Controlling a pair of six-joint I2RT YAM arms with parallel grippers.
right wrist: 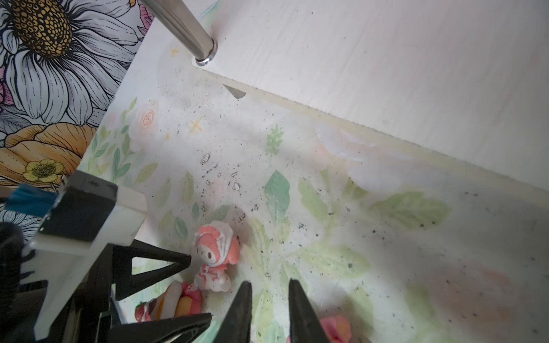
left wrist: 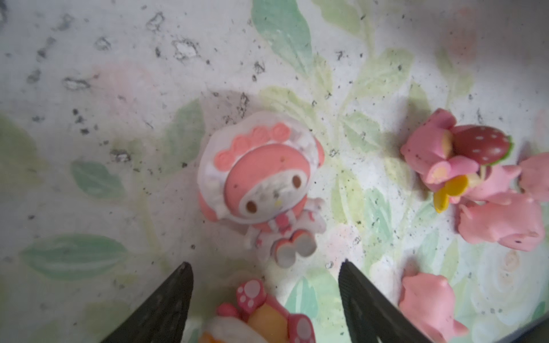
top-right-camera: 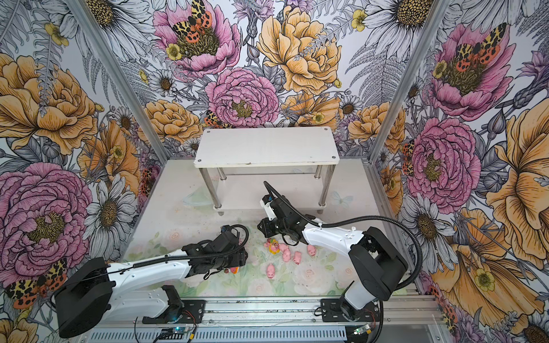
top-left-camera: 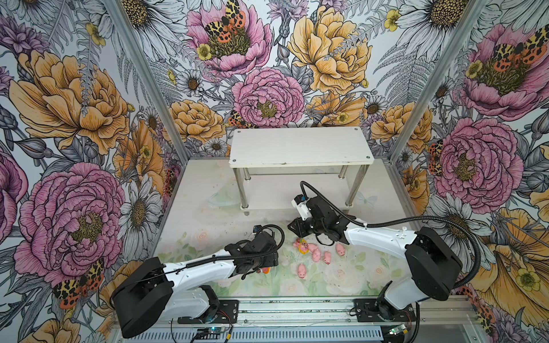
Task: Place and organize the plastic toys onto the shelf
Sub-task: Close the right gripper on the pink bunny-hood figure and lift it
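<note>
Floral mat point(top-left-camera: 356, 276) | orange-rimmed toy point(left wrist: 261, 320) between parted left fingers point(left wrist: 169, 306) | pigs point(top-left-camera: 315, 254) nearby

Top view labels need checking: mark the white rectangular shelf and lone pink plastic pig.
White rectangular shelf point(top-left-camera: 300, 145), in a top view, top board.
Lone pink plastic pig point(top-left-camera: 302, 270), in a top view, body.

Bright, even light in both top views; white-rimmed toy point(left wrist: 258, 184) perhaps out of focus.

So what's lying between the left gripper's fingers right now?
The orange toy lies between the left gripper's open fingers; the left wrist view shows it.
</note>
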